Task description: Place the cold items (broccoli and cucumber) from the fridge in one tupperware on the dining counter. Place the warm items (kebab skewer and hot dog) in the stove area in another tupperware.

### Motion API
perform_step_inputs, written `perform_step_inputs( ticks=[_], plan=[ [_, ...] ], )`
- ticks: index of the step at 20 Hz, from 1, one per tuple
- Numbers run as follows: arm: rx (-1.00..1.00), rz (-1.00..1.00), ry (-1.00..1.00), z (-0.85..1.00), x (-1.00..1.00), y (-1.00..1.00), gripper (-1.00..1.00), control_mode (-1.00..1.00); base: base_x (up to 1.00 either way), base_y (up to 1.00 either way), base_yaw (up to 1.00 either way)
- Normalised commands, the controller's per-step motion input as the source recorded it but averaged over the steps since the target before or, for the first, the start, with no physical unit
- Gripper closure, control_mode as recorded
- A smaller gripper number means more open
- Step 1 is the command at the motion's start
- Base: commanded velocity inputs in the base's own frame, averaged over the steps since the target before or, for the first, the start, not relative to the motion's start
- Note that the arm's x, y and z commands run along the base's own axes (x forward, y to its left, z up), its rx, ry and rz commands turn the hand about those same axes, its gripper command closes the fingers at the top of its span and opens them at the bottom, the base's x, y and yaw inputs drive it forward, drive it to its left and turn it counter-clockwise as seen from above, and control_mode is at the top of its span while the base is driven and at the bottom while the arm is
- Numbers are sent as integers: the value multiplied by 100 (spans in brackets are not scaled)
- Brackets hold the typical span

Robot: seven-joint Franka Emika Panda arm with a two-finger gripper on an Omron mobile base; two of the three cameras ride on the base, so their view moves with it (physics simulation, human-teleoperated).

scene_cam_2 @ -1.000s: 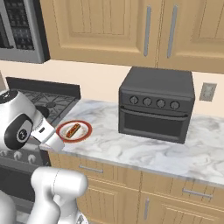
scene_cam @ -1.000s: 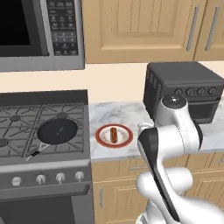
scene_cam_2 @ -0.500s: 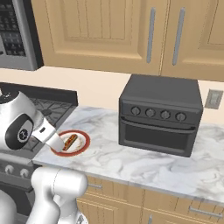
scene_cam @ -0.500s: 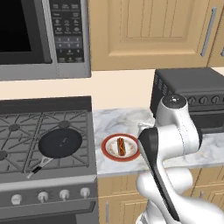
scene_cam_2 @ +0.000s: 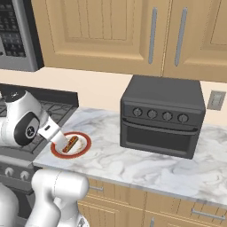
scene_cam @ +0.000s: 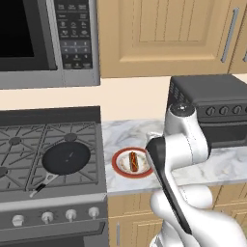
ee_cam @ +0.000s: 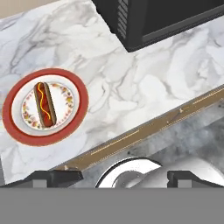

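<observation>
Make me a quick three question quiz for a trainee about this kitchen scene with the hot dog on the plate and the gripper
1. True or false: the hot dog lies on a red-rimmed plate on the marble counter.
2. Multiple choice: the plate sits between which two things? A) stove and toaster oven; B) sink and fridge; C) microwave and window.
3. Fill in: the gripper is ____ and holds nothing.

Key: 1 true; 2 A; 3 open.
</observation>
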Motion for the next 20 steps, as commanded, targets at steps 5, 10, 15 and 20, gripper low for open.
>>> perform_step_inputs(
  ticks=[5,10,15,20],
  plan=[
    [0,33,11,-41,39,0,-100,-100,0,0,0],
    [0,29,18,-41,3,17,-100,-100,0,0,0],
    [0,8,7,-22,33,32,-100,-100,0,0,0],
    [0,0,0,-12,63,18,-100,-100,0,0,0]
  ],
)
